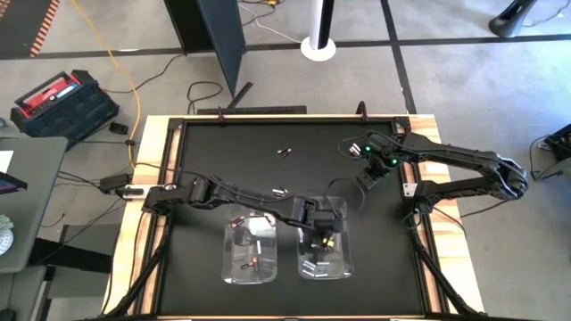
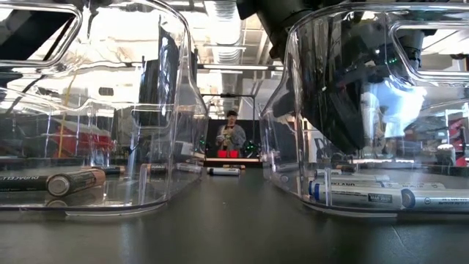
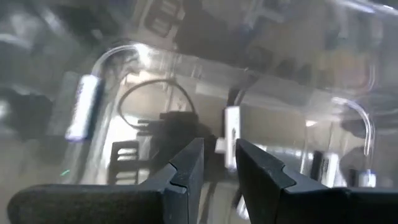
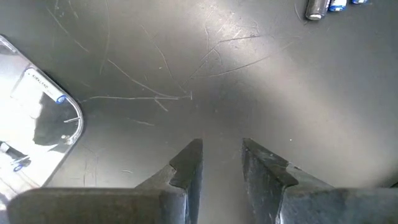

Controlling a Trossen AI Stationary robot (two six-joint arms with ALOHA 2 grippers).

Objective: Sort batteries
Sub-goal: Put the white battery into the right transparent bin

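Black tabletop [image 1: 268, 134] is filling the middle of the high view, carrying two clear bins [image 1: 250, 254]; the left gripper [image 1: 326, 239] is hanging inside the right-hand bin [image 1: 343, 259], hiding part of its contents. Low view: white batteries [image 2: 366, 195] are lying beneath it; dark batteries are lying in the other bin. Left wrist view: fingers [image 3: 186, 171] are standing apart, gripping nothing. Right wrist view: the right gripper [image 4: 222, 155] is hovering released above bare table, loose batteries [image 4: 317, 7] cut off beyond it.

clear glossy plastic bins [image 1: 247, 250], scratched matt table [image 4: 186, 62].
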